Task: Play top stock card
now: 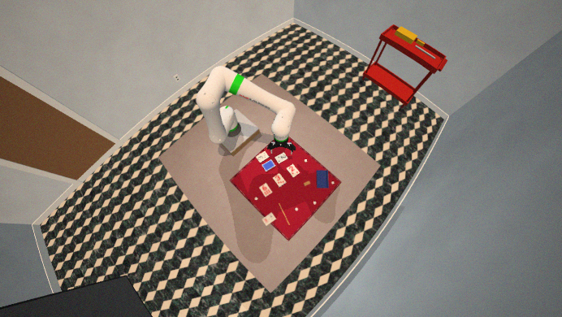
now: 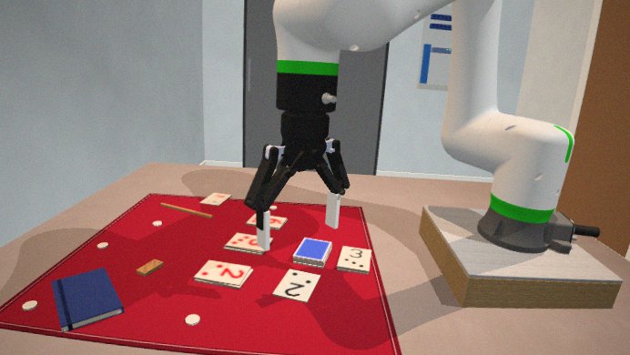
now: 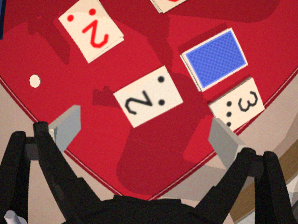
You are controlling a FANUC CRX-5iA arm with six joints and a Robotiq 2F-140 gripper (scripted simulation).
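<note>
Exterior view, working left to right across the card cloth [image 2: 191,291]. At 8 o'clock on the cloth: blue notebook [image 2: 86,298], lying flat, white chips scattered near it. At 9 o'clock, a small wooden block [image 2: 149,267]. At 11 o'clock, a thin wooden stick [image 2: 186,210], with a single face-up card [image 2: 215,198] just beyond it on the cloth's far edge.

Centre of cloth: red 2 pile [image 2: 223,273] nearest the camera, red 3 pile [image 2: 246,242] behind it, a third red pile [image 2: 268,221] further back; its number is hard to read here.

Right of centre: black 2 card [image 2: 297,285] lies face up on bare cloth at 5 o'clock, touching no pile. Face-down stock [image 2: 312,251], blue back, sits just behind it. Black 3 card [image 2: 354,259] lies just right of the stock, near the cloth's right edge.

Gripper [image 2: 298,228] hangs over the cloth with jaws spread fully, nothing between them. One fingertip is low in front of the red 3 pile; contact cannot be judged. The other is raised on the camera's side of the stock.

Wrist view: black 2 card [image 3: 148,96] between the two pads, below them; stock [image 3: 214,58] at 2 o'clock, red 2 pile [image 3: 91,27] at 11 o'clock.

Far right: arm base on a wooden plinth [image 2: 473,291], off the cloth.

Top view: red cart [image 1: 430,60] at 1 o'clock in the room, well apart from the table.
</note>
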